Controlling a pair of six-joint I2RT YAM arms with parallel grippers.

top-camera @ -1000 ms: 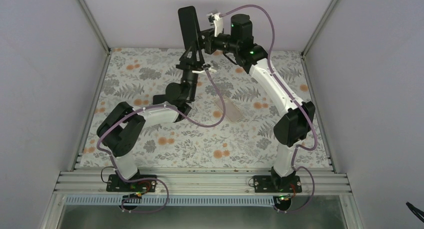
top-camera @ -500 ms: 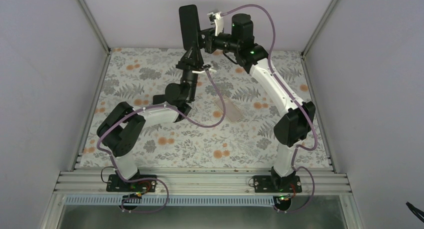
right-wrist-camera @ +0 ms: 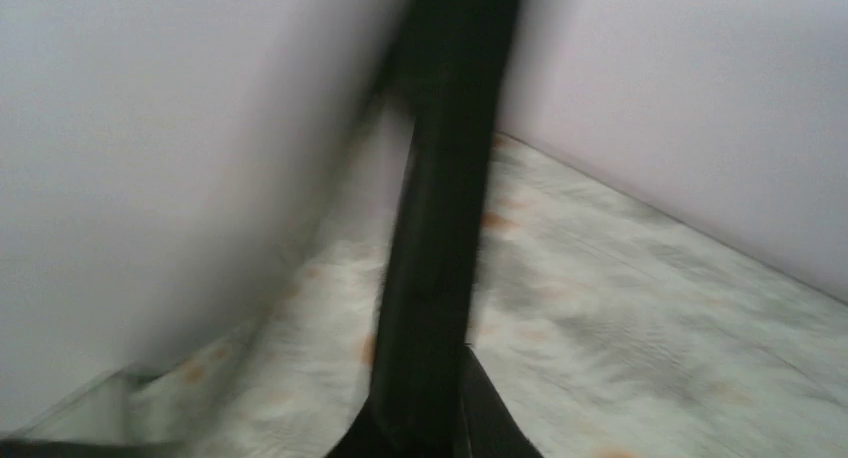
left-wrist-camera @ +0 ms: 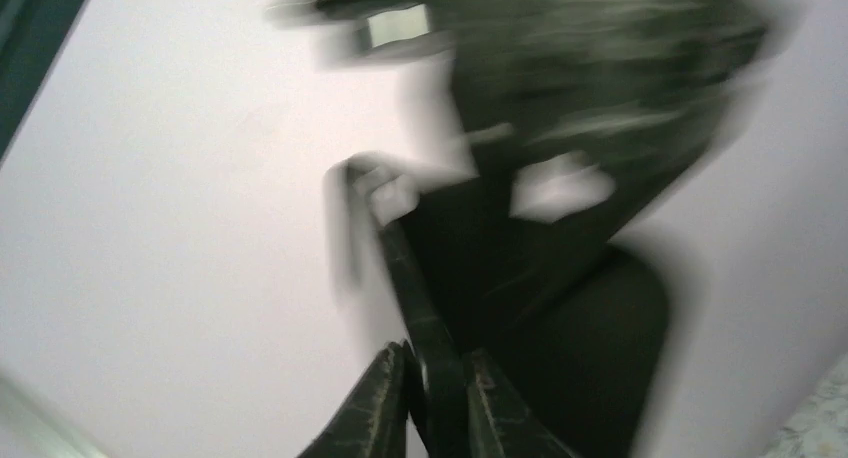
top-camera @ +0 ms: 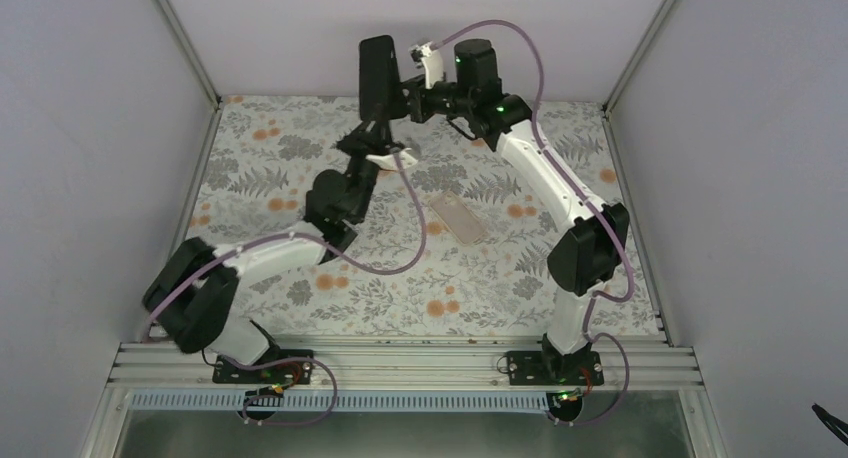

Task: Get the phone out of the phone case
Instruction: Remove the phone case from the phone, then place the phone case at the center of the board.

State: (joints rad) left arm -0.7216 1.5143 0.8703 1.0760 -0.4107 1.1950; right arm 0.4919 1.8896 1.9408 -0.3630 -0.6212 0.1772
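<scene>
Floral bench (top-camera: 250, 158) below; phone (top-camera: 377, 66) is up in the air at the back wall, upright, clamped in my right claw (top-camera: 400, 90). My left claw (top-camera: 372, 128) sits just under it, narrow, fingers (left-wrist-camera: 385, 403) flanking the phone's lower edge; it's pinching that edge. Clear flat piece (top-camera: 460, 218) lies mid-bench.

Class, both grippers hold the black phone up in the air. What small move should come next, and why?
Probably the left gripper should ease the thin edge it pinches away while the right gripper holds steady. Both are shut on the upright black phone in mid-air, so a peel looks possible.
</scene>
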